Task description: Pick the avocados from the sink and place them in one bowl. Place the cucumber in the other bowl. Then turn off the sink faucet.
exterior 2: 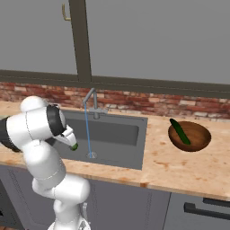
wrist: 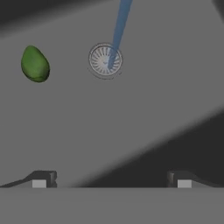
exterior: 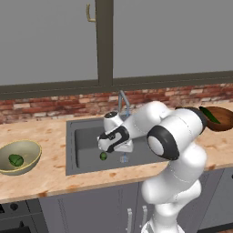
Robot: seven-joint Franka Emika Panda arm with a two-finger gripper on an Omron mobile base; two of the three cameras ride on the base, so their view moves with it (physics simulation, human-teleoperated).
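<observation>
One bright green avocado [wrist: 35, 64] lies on the sink [exterior: 84, 141] floor, left of the round drain [wrist: 105, 60] in the hand view. My gripper [wrist: 112, 181] hangs open above the basin with nothing between its fingers, and this avocado lies ahead of it and to the left. A second avocado [exterior: 16, 159] rests in the olive-yellow bowl [exterior: 28, 148] on the counter to the left of the sink. On the right, the dark green cucumber [exterior 2: 179, 131] lies in the brown bowl [exterior 2: 197, 139]. Water runs from the faucet [exterior 2: 92, 101] in a thin blue stream [exterior 2: 88, 134] onto the drain.
The wooden counter [exterior 2: 166, 166] surrounds the sink, with a brick backsplash [exterior: 50, 107] behind it. My arm's elbow [exterior: 168, 136] bulks over the sink's right side. Grey cabinet fronts [exterior 2: 193, 211] run below the counter.
</observation>
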